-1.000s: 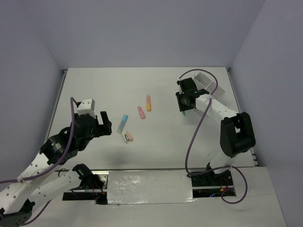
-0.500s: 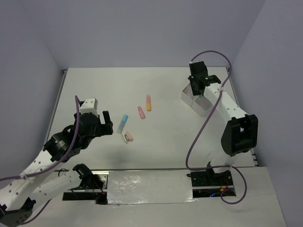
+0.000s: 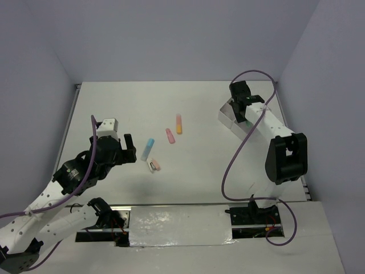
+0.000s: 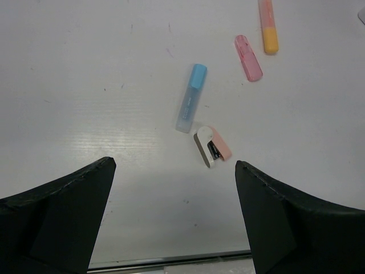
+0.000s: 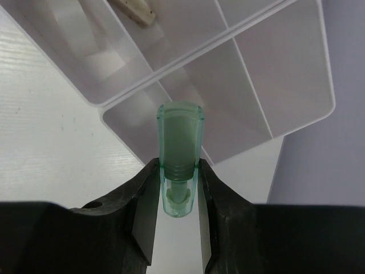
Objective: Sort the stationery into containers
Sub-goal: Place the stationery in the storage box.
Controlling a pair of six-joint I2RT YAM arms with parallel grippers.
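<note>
We can read no text anywhere — only faint, illegible print on the blue-capped stick (image 4: 190, 98) ahead of the left claw (image 4: 174, 165).

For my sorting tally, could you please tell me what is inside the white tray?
A beige piece lies in one compartment of the white tray; another compartment looks bare. The green piece in the right pincer hides part of the nearest.

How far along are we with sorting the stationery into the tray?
Done: at least one beige piece lies in one compartment of the tray. In hand: the right gripper is shut on a green piece at the tray's edge, not yet dropped. Left: a blue piece, a pink-and-white item, a pink piece and an orange piece lie on the table, with the left gripper open near them.
</note>
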